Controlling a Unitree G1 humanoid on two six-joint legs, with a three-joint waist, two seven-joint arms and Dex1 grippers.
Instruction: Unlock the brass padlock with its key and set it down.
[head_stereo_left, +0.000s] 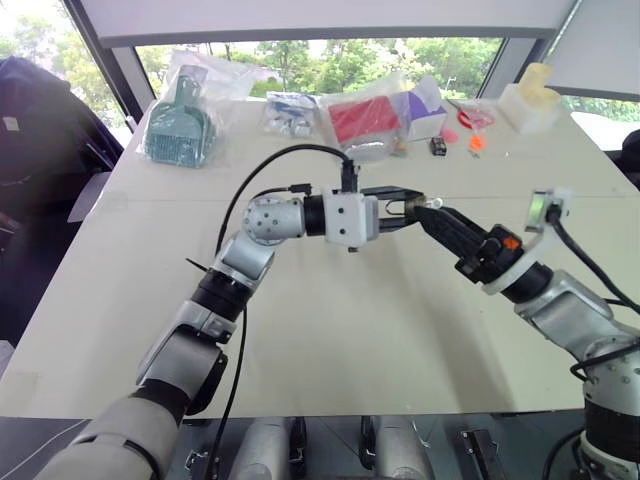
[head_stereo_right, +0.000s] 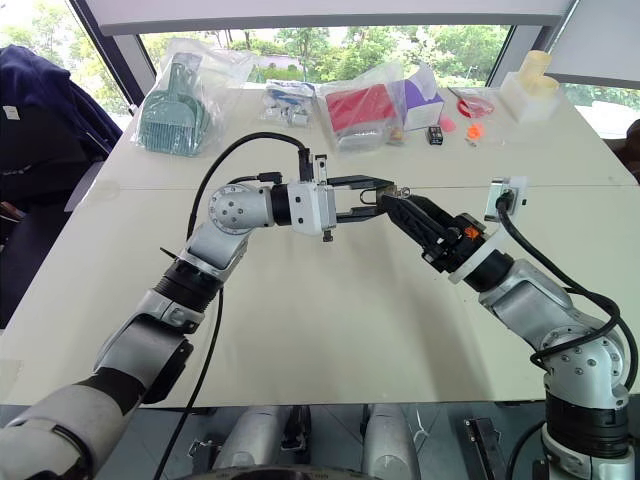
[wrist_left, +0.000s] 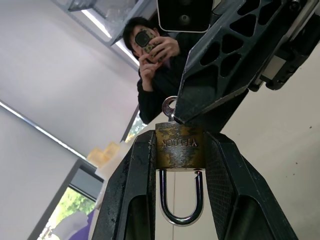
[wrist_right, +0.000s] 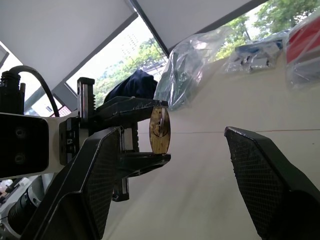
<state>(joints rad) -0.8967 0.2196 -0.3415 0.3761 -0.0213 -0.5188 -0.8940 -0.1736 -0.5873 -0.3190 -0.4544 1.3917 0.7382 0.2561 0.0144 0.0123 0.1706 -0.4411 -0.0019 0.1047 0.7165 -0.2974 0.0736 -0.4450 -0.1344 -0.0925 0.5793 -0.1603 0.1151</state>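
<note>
The brass padlock (wrist_left: 180, 146) is clamped between the two black fingers of my left gripper (head_stereo_left: 405, 207), which is shut on it and held level above the middle of the table. Its silvery shackle (wrist_left: 181, 212) points back toward the wrist, and one leg seems to stand slightly clear of the body. The key (wrist_left: 170, 107) sticks out of the padlock's far end. My right gripper (head_stereo_left: 427, 208) faces the padlock from the right and is open. One of its fingers (wrist_left: 225, 55) is right beside the key head, and the other finger (wrist_right: 270, 180) stands well apart.
Along the table's (head_stereo_left: 330, 330) far edge lie a bagged teal dustpan (head_stereo_left: 180, 125), a red package (head_stereo_left: 362, 118), a purple box (head_stereo_left: 425, 105), a small black box (head_stereo_left: 438, 146) and orange bits (head_stereo_left: 475, 142). A person holding a phone (wrist_left: 155, 55) stands off to my right.
</note>
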